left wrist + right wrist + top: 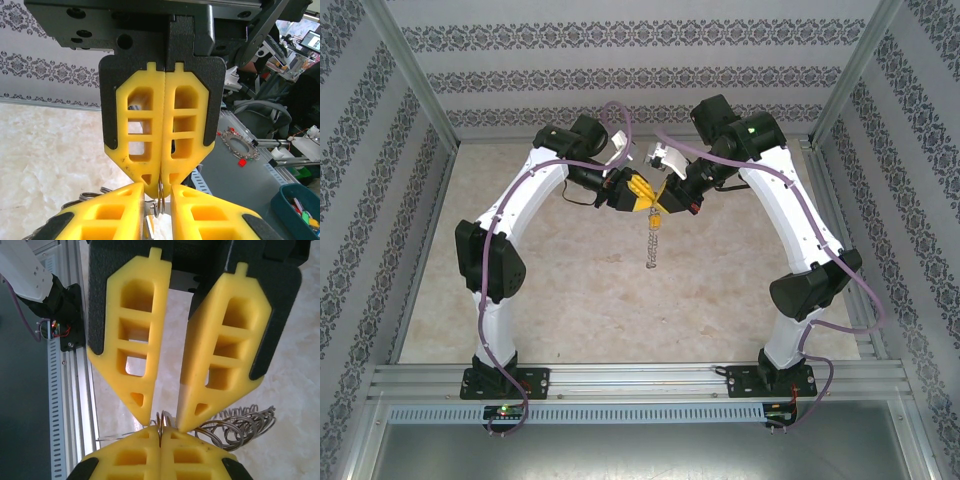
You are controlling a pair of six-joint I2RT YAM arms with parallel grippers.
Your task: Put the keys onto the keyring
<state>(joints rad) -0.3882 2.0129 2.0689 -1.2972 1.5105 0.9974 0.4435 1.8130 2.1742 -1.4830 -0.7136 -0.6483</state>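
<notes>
The keyring (pixel 160 201) is a thin silvery split ring held in the air above the middle of the table. My right gripper (pixel 160 429) is shut on its edge. A chain of silvery rings (pixel 653 240) hangs from it and bunches beside the fingers (pixel 240 427). My left gripper (pixel 163 426) faces the right gripper (pixel 660 208) tip to tip. Its jaws stand a narrow gap apart with the ring (pixel 159 418) between them, apart from both pads. A thin silver sliver lies against one left finger (pixel 125 210); I cannot tell what it is. The keys are hidden.
The marbled beige tabletop (pixel 580 300) lies below the arms, boxed in by patterned walls and an aluminium rail (pixel 640 378) at the near edge. Outside the cell, a grey bench carries another fringed metal ring (pixel 239 146) and a teal bin (pixel 297 207).
</notes>
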